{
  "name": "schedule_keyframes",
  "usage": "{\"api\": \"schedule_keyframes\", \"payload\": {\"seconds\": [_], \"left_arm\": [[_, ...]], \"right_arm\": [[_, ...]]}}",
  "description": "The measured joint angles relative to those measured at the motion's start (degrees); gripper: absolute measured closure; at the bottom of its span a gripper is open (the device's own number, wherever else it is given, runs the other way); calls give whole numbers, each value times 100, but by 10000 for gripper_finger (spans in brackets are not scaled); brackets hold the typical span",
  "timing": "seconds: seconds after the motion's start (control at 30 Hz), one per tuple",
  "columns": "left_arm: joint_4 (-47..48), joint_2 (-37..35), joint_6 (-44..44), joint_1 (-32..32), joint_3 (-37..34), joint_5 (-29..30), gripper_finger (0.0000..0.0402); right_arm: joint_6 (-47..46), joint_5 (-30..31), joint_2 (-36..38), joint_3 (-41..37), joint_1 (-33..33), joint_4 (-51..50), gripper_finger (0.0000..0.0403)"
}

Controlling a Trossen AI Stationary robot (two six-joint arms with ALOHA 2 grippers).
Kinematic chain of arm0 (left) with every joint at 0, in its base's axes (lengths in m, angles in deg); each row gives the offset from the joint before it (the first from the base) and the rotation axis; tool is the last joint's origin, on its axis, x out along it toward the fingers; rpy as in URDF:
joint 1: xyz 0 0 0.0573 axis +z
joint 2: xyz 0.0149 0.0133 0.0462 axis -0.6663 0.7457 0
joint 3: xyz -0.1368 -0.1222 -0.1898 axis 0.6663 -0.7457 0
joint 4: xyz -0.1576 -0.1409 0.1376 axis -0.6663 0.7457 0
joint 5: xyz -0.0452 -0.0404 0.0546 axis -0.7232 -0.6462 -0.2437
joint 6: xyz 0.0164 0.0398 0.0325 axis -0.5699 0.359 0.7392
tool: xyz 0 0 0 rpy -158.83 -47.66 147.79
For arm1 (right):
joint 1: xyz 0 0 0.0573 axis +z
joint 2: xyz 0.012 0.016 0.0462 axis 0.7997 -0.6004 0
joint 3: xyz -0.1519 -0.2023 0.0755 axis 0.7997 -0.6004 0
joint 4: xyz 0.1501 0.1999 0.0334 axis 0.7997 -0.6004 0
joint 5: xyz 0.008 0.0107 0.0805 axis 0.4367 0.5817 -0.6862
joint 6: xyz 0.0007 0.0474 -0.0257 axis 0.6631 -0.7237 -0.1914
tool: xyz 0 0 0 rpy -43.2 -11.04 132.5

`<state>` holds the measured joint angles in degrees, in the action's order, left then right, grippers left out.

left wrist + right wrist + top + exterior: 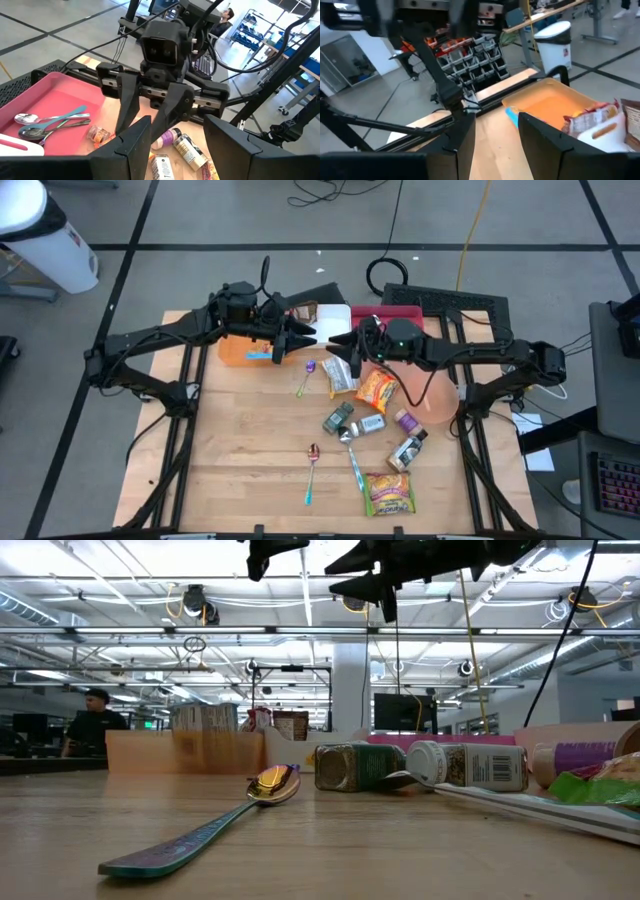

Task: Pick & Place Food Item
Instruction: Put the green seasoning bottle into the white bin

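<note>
Wooden table (240, 450) beneath two raised arms, with food packets lying loose near its middle.
Both grippers hung above the table's far half, facing each other; the left gripper (300, 340) and right gripper (340, 350) each stood part open and held nothing. The orange snack packet (377, 389) lay flat just beside and below the right gripper, on its near side, long axis slanting toward the near edge; the right arm was clearly nearer.
</note>
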<state>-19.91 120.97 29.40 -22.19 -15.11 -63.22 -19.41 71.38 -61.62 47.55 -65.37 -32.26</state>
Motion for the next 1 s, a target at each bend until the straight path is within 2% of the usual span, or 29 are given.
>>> {"api": "schedule_keyframes", "payload": {"seconds": [0.13,0.2,0.43,0.7,0.83,1.0], "left_arm": [[0,-1,-2,0,0,0,213],[0,-2,-2,1,0,0,213],[2,-2,-2,0,0,2,213],[-36,-2,-37,-1,-2,45,213],[-282,-2,-407,-1,-2,49,213],[-341,-4,-480,-38,-2,49,213]], "right_arm": [[240,-447,76,0,76,84,264],[449,-443,150,5,149,89,265],[1632,202,285,5,242,-17,267],[1562,-14,286,4,-163,-52,268],[1756,-260,446,7,-195,-129,268],[2001,-267,826,2,-193,-728,268]]}}
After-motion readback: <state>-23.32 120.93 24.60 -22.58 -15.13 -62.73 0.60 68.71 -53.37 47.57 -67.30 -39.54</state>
